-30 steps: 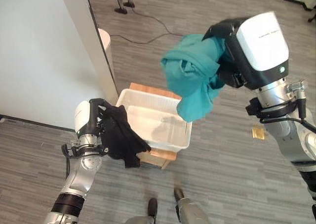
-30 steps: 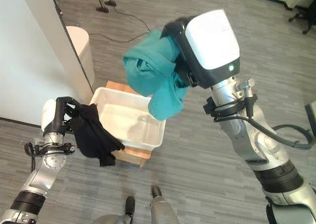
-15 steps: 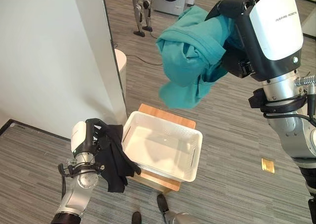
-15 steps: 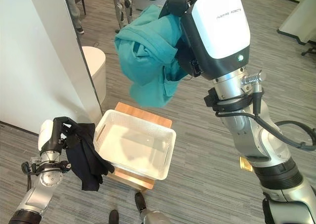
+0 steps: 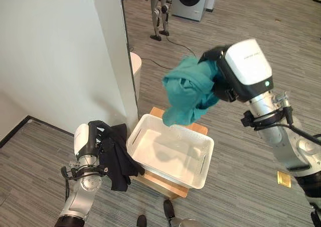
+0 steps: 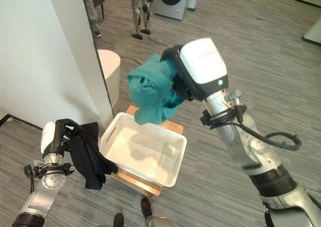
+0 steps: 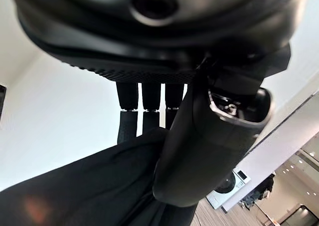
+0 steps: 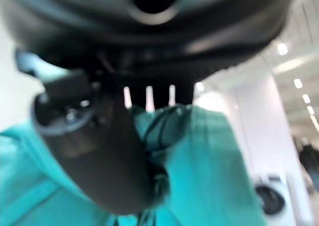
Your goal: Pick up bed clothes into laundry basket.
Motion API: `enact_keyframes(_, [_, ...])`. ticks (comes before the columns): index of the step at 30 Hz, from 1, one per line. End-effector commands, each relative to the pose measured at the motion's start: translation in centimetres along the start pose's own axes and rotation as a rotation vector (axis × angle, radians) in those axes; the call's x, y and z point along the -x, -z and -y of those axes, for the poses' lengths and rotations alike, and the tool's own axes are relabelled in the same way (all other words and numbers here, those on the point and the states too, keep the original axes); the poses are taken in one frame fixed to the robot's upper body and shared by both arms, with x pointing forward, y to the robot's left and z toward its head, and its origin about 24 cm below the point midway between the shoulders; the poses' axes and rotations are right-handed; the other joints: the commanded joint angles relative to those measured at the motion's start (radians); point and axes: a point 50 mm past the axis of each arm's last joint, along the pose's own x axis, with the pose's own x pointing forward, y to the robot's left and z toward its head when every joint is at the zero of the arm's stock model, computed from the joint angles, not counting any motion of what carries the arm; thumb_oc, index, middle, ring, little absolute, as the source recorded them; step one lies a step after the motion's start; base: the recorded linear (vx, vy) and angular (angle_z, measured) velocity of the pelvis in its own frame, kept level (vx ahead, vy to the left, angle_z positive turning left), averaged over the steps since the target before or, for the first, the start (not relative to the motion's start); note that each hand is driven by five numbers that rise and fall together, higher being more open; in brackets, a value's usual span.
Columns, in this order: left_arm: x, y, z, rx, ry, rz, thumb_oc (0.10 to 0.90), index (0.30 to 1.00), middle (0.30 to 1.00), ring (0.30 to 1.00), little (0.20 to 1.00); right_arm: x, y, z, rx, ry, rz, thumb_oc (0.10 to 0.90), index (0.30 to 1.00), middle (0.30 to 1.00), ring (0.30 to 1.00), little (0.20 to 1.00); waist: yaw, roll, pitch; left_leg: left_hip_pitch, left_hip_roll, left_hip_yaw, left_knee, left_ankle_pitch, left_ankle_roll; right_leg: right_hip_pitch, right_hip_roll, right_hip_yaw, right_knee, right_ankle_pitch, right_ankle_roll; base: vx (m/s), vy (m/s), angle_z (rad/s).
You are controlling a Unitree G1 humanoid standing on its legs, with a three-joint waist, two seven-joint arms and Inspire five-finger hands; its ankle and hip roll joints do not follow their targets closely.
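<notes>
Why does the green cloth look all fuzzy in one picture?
In the right wrist view the teal garment sits very close to the camera, so it and the right robot hand blur. In the left eye view it looks sharp and casts a soft shadow in the white laundry basket.

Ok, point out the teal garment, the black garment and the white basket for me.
teal garment (image 5: 188, 94), left eye view, on the bunched middle folds.
black garment (image 6: 89, 154), right eye view, on the hanging cloth below the left hand.
white basket (image 5: 204, 162), left eye view, on the right side wall.
</notes>
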Motion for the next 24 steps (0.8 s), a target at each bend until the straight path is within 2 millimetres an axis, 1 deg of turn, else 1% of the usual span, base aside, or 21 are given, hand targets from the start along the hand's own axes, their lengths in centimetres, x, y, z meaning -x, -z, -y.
enact_keyframes(1, [-1.1,-2.6,-2.4,0.005,-0.086,0.175,0.4,0.3,0.3,0.3,0.3,-0.7,0.5,1.8,-0.006,0.134,-0.023,0.4,0.3,0.3,0.3,0.3,0.015,-0.035,-0.167,-0.054,0.002,-0.003,0.002,-0.052,-0.048,0.097,-0.116,0.009,0.023,-0.178,0.116,0.04,-0.037,0.06])
enact_keyframes(2, [-1.1,-2.6,-2.3,0.005,-0.08,0.176,0.4,0.3,0.3,0.3,0.3,-0.4,0.6,0.7,-0.025,0.098,-0.045,0.4,0.3,0.3,0.3,0.3,0.019,-0.033,-0.164,-0.055,0.003,-0.005,0.002,-0.052,-0.048,0.097,-0.117,0.007,0.023,-0.179,0.115,0.04,-0.031,0.01])
enact_keyframes(12, [-0.8,-2.2,-1.2,0.0,-0.02,0.162,0.4,0.3,0.3,0.3,0.3,1.9,1.6,-5.6,-0.097,-0.113,-0.177,0.4,0.3,0.3,0.3,0.3,0.041,-0.03,-0.151,-0.064,0.002,-0.018,0.002,-0.05,-0.047,0.1,-0.127,-0.016,0.014,-0.183,0.112,0.05,-0.032,0.05])
enact_keyframes(13, [-0.8,-2.2,-1.0,0.001,-0.01,0.159,0.4,0.3,0.3,0.3,0.3,2.3,1.9,-6.9,-0.099,-0.159,-0.208,0.4,0.3,0.3,0.3,0.3,0.049,-0.029,-0.147,-0.068,0.001,-0.02,0.002,-0.048,-0.047,0.098,-0.128,-0.024,0.012,-0.185,0.112,0.04,-0.022,0.13])
enact_keyframes(14, [-0.8,-2.1,-1.0,0.001,-0.011,0.159,0.4,0.3,0.3,0.3,0.3,2.3,1.9,-6.9,-0.1,-0.158,-0.208,0.4,0.3,0.3,0.3,0.3,0.048,-0.029,-0.148,-0.068,0.001,-0.02,0.002,-0.048,-0.046,0.098,-0.128,-0.025,0.012,-0.185,0.112,0.04,-0.019,0.13])
enact_keyframes(16, [-0.8,-2.0,-0.8,0.004,-0.002,0.152,0.4,0.3,0.3,0.3,0.3,2.5,2.2,-7.9,-0.108,-0.188,-0.237,0.4,0.3,0.3,0.3,0.3,0.054,-0.03,-0.144,-0.073,0.0,-0.022,0.002,-0.046,-0.046,0.096,-0.13,-0.032,0.011,-0.187,0.113,0.03,-0.017,0.04])
enact_keyframes(17, [-0.8,-2.0,-0.6,0.008,0.003,0.149,0.4,0.3,0.3,0.3,0.3,2.8,2.3,-8.5,-0.116,-0.209,-0.254,0.4,0.3,0.3,0.3,0.3,0.058,-0.03,-0.141,-0.076,0.0,-0.022,0.002,-0.045,-0.046,0.096,-0.131,-0.036,0.011,-0.187,0.113,0.04,-0.018,0.05])
enact_keyframes(18, [-0.8,-1.8,-0.4,0.006,0.012,0.139,0.4,0.3,0.3,0.3,0.3,3.1,2.3,-9.6,-0.128,-0.238,-0.279,0.4,0.3,0.3,0.3,0.3,0.062,-0.029,-0.137,-0.082,-0.001,-0.023,0.002,-0.043,-0.046,0.092,-0.132,-0.043,0.009,-0.188,0.115,0.03,-0.009,0.06])
enact_keyframes(19, [-0.8,-1.8,-0.4,0.005,0.012,0.139,0.4,0.3,0.3,0.3,0.3,3.1,2.3,-9.6,-0.129,-0.238,-0.279,0.4,0.3,0.3,0.3,0.3,0.061,-0.029,-0.138,-0.083,-0.002,-0.024,0.002,-0.043,-0.046,0.091,-0.133,-0.043,0.009,-0.188,0.115,0.03,-0.007,0.1])
enact_keyframes(20, [-0.8,-1.7,-0.3,0.003,0.017,0.135,0.4,0.3,0.3,0.3,0.3,3.2,2.2,-10.1,-0.141,-0.253,-0.285,0.4,0.3,0.3,0.3,0.3,0.065,-0.029,-0.136,-0.086,-0.003,-0.026,0.002,-0.042,-0.046,0.089,-0.133,-0.046,0.008,-0.189,0.114,0.03,-0.01,0.12])
enact_keyframes(22, [-0.8,-1.6,0.1,0.0,0.033,0.132,0.4,0.3,0.3,0.3,0.3,3.8,1.9,-11.7,-0.163,-0.299,-0.31,0.4,0.3,0.3,0.3,0.3,0.074,-0.029,-0.132,-0.092,-0.004,-0.03,0.002,-0.04,-0.045,0.087,-0.134,-0.054,0.008,-0.191,0.114,0.04,-0.01,0.18])
enact_keyframes(24, [-0.7,-1.6,0.4,0.005,0.049,0.13,0.4,0.3,0.3,0.3,0.3,4.1,2.0,-12.7,-0.171,-0.331,-0.333,0.4,0.3,0.3,0.3,0.3,0.08,-0.029,-0.129,-0.096,-0.006,-0.034,0.002,-0.039,-0.045,0.084,-0.134,-0.061,0.007,-0.192,0.113,0.03,-0.007,0.16])
